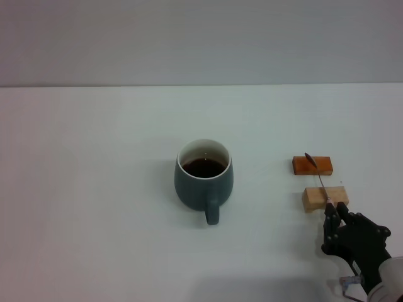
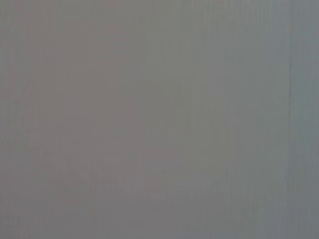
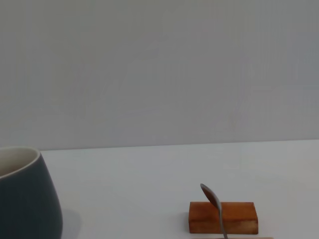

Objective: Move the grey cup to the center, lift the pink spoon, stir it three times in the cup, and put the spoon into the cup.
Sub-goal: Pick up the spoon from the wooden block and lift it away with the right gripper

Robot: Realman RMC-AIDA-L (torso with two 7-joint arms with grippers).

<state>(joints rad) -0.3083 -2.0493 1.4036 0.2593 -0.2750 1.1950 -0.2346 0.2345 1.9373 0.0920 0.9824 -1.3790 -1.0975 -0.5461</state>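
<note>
One R gripper (image 1: 335, 211) at pink spoon (image 1: 318, 178) handle (on blocks (image 1: 313, 165))

White tabletop (image 1: 94, 189) bearing two wooden blocks at its right side, an orange-brown block (image 1: 313, 165) farther from the robot and a paler tan block (image 1: 323, 198) just nearer, lying parallel and slightly apart, with a plain grey wall (image 1: 201, 38) behind the table.

White tabletop (image 1: 94, 189) fills the foreground, evenly lit. Plain pale grey wall (image 1: 201, 38) behind it, meeting the table's far edge in a straight line.
</note>
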